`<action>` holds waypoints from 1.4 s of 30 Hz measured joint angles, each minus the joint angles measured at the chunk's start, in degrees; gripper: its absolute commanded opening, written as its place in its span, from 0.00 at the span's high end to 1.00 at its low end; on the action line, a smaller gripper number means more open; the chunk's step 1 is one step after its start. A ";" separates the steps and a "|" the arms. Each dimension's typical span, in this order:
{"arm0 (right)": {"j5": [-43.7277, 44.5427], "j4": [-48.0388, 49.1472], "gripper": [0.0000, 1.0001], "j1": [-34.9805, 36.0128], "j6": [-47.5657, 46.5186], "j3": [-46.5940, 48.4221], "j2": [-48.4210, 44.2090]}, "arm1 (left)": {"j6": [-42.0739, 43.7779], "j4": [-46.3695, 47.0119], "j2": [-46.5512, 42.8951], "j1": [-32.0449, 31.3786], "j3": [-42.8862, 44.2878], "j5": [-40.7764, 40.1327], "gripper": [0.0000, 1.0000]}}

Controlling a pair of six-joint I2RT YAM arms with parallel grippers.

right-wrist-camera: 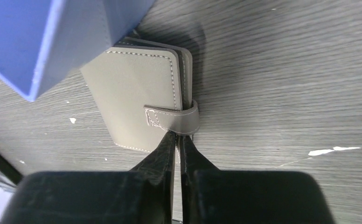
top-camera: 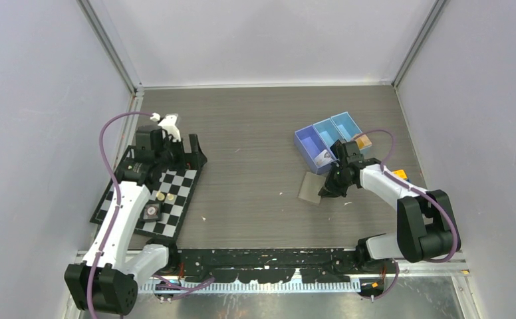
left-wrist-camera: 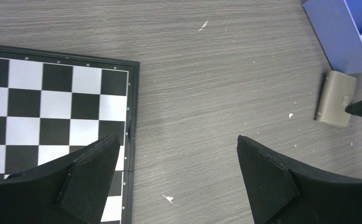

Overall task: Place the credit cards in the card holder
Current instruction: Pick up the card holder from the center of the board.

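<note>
Filling the whole work area is the grey wood-grain table (top-camera: pixel 255 126). At its left lies a chessboard (top-camera: pixel 183 181), which has no part in this job. The left gripper (left-wrist-camera: pixel 178 138) hangs over the board's right edge with its jaws spread wide and nothing between them, probably parked there to leave the right side free.

At the far right sits a blue three-compartment tray (top-camera: pixel 306 141), which seems to serve as the supply bin. A whitish credit card (top-camera: pixel 322 158) lies in its leftmost compartment, and a small orange piece (top-camera: pixel 364 141) in the rightmost one may be another card.

The card holder (right-wrist-camera: pixel 137 98) lies flat on the table, near and left of the tray and just beside its corner. It is folded shut, so no pocket can be reached yet.

That likely explains the right gripper (right-wrist-camera: pixel 177 136). Its fingers are pressed almost together into a thin wedge, gripping nothing visible, and the tips touch the snap tab (right-wrist-camera: pixel 174 119) at the holder's right edge. It looks set to pry the tab loose. I cannot tell whether the snap has given.
</note>
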 measured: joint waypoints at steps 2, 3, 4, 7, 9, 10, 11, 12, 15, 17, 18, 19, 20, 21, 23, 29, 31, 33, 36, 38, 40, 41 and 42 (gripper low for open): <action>-1.27 1.07 0.99 0.00 0.09 -0.28 -0.13 | 0.00 0.00 0.00 -0.52 0.00 1.16 0.01; -1.79 1.44 0.99 0.00 0.04 -0.50 -0.31 | 0.00 0.02 0.00 -0.81 0.00 1.68 0.02; -2.43 2.01 0.99 0.00 0.09 -0.90 -0.68 | -0.02 0.04 0.00 -1.22 0.00 2.51 0.02; -4.68 3.23 0.99 -0.02 0.11 -2.23 -2.71 | -0.42 0.61 0.11 -2.78 0.00 4.94 0.03; -6.86 4.17 0.99 0.00 0.33 -3.43 -4.85 | -1.05 1.66 0.39 -4.48 0.00 6.93 0.03; -8.33 4.74 0.99 0.02 0.59 -4.15 -6.25 | -1.84 2.23 0.52 -5.33 -0.02 7.87 0.03; -9.64 5.11 0.99 0.13 0.87 -4.63 -7.63 | -2.82 3.41 0.61 -6.62 -0.24 9.11 0.03; -10.67 5.40 0.99 0.33 1.03 -4.92 -8.72 | -3.82 4.31 0.63 -7.45 -0.50 10.01 0.03; -14.12 7.34 1.00 1.70 1.73 -5.16 -12.22 | -8.81 9.97 0.70 -10.64 -2.93 13.49 0.04; -16.17 9.70 1.00 3.30 2.75 -5.16 -14.08 | -13.64 15.52 1.11 -13.38 -5.79 15.34 0.04; -17.22 11.30 1.00 4.31 3.41 -5.16 -14.93 | -16.00 18.03 1.64 -14.84 -7.15 16.02 0.04; -17.90 12.41 1.00 4.92 3.96 -5.16 -15.41 | -18.45 20.79 2.47 -16.41 -8.52 16.70 0.04; -18.67 13.90 1.00 5.90 4.61 -5.16 -16.02 | -20.68 23.56 3.48 -17.88 -9.86 17.20 0.04; -19.37 15.41 0.99 6.82 5.38 -5.16 -16.48 | -23.32 26.47 4.66 -19.19 -11.15 17.75 0.04; -20.28 18.21 1.00 8.44 6.56 -5.11 -17.22 | -27.58 31.95 7.10 -21.27 -13.31 18.67 0.05; -23.02 27.56 0.99 11.32 11.28 -4.26 -18.18 | -36.94 44.17 11.61 -23.61 -15.76 21.11 0.05; -23.98 31.69 0.99 11.37 13.40 -4.07 -18.47 | -38.29 47.01 11.43 -23.65 -15.76 21.40 0.07; -25.07 35.63 0.99 11.37 15.56 -4.02 -18.97 | -39.41 49.44 11.26 -23.65 -15.76 21.59 0.13; -26.62 40.28 0.99 11.39 18.01 -3.96 -19.19 | -40.50 51.91 11.23 -23.65 -15.76 22.53 0.32; -28.00 42.62 1.00 11.41 19.28 -3.72 -19.19 | -41.59 53.59 11.34 -23.65 -15.72 23.76 0.38; -29.29 44.02 0.99 11.50 19.98 -3.26 -19.19 | -42.84 56.15 11.87 -23.65 -15.65 25.09 0.52; -29.86 44.68 0.99 11.56 20.33 -3.10 -19.19 | -43.67 57.86 12.31 -23.65 -15.63 25.79 0.62; -30.18 45.13 1.00 11.65 20.50 -3.04 -19.19 | -44.65 59.71 12.81 -23.65 -15.63 26.45 0.72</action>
